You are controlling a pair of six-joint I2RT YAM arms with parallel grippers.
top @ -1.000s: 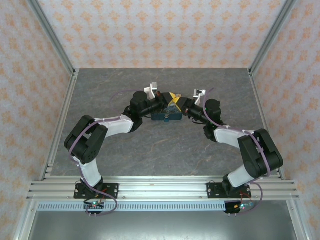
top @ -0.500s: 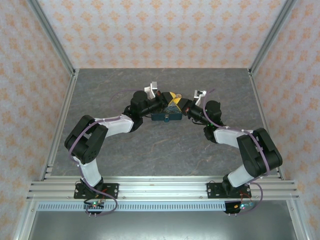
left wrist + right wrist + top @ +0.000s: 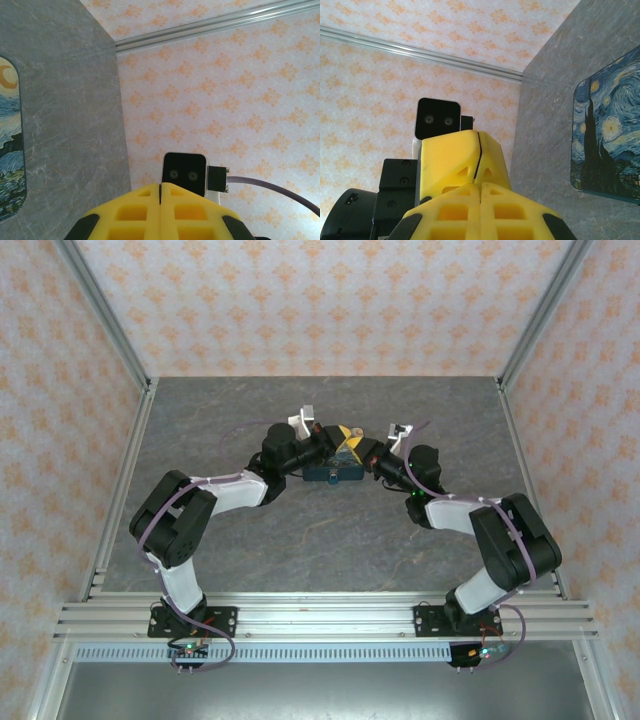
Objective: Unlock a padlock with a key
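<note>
Overhead, the left gripper (image 3: 336, 440) and right gripper (image 3: 358, 448) meet tip to tip just above the starry-night tin (image 3: 335, 474), which lies on the table (image 3: 330, 540). Each wrist view shows its yellow jaws pressed together along a thin seam. Whether the key sits between them cannot be told.

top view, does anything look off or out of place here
Nothing spilled or damaged. One oddity: the left gripper and right gripper meet tip to tip above the tin, both shut; whether they pinch anything is hidden.
</note>
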